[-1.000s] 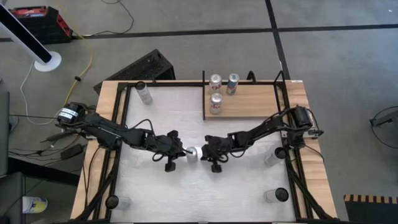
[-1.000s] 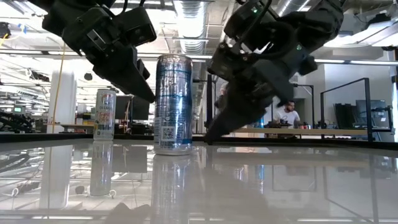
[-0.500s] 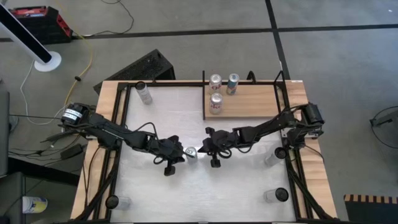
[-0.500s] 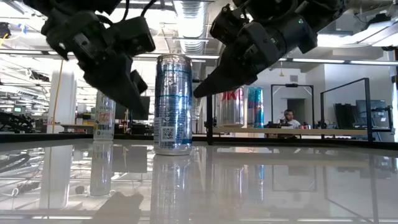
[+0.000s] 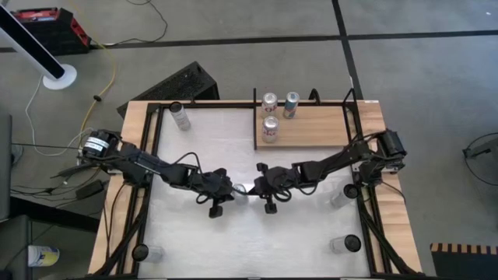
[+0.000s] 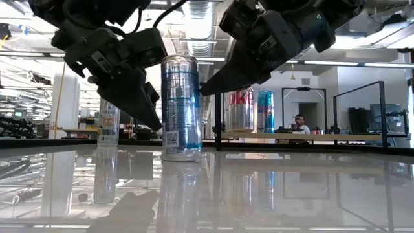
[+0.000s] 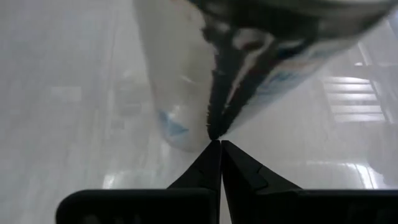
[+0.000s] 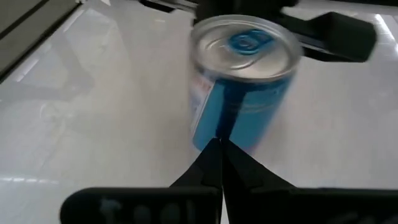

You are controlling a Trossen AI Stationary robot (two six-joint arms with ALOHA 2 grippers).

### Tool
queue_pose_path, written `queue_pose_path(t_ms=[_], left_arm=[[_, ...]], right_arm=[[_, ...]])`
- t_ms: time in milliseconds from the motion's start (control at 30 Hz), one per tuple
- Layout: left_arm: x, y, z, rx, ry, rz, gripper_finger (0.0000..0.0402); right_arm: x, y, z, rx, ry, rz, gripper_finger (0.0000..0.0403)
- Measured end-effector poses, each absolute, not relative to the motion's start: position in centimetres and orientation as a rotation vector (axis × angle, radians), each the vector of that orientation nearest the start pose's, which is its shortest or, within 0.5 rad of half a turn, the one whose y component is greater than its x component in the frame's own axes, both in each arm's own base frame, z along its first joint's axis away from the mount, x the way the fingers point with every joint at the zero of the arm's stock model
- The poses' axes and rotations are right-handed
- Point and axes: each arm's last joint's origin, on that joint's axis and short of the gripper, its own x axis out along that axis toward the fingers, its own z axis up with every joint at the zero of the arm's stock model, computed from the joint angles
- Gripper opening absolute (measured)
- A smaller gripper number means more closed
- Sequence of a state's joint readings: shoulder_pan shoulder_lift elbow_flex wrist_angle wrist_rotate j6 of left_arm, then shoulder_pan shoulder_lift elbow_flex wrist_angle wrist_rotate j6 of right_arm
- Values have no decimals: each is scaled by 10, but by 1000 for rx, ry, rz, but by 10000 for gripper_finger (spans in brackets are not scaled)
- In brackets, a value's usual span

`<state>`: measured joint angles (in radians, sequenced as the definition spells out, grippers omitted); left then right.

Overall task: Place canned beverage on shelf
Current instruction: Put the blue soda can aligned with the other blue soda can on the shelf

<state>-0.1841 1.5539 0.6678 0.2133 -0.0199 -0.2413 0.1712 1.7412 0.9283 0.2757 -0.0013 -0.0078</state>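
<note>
Both grippers meet at a slim silver-and-blue can [image 6: 180,107] standing upright near the middle of the white tabletop [image 5: 303,233], and everything here is placed from that can.

The left gripper [image 5: 227,193] sits just beside the can on its left. In the left wrist view its two dark fingers [image 7: 219,168] are pressed together tip to tip, gripping nothing, with the tips right against the can's [image 7: 186,81] lower wall. From table height this gripper [image 6: 152,120] hangs at the can's left side, angled downward.

The right gripper [image 5: 255,187] sits just beside the can on its right. In the right wrist view its fingers [image 8: 219,163] are likewise closed on each other and empty, pointing at the can [image 8: 244,81], whose pull-tab top shows. At table height its tip [image 6: 206,89] reaches the can's upper right side; actual contact cannot be told.

From above, the can [image 5: 240,189] is only partly hidden between the two grippers.

Beyond the can, toward the table's far edge, lies the shelf [image 5: 311,128], well apart. Three other cans [image 5: 270,128] stand on the shelf's left part.
</note>
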Motion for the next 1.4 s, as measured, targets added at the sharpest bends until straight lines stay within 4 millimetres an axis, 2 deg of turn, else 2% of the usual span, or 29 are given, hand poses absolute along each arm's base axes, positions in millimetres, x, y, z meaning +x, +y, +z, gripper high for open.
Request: queue_pose_path(t_ms=[233, 433, 600, 733, 833, 967, 1167, 1400], left_arm=[[292, -42, 158, -138, 641, -17, 0], [292, -35, 159, -142, 641, 15, 0], [287, -38, 161, -166, 678, -1, 0], [285, -47, 161, -213, 699, -94, 0], [285, -57, 165, -224, 670, -182, 0], [287, -65, 168, -202, 620, -211, 0], [290, -62, 172, -169, 560, -162, 0], [292, -54, 172, -171, 560, -135, 0]], right_arm=[[352, 72, 177, -60, 545, 203, 22], [343, 73, 175, -70, 644, 216, 22], [337, 70, 179, -80, 686, 194, 22], [340, 61, 179, -78, 681, 151, 22], [345, 52, 175, -69, 669, 121, 22], [348, 42, 172, -59, 666, 92, 22], [352, 40, 177, -70, 601, 91, 22], [351, 47, 176, -76, 605, 113, 22]])
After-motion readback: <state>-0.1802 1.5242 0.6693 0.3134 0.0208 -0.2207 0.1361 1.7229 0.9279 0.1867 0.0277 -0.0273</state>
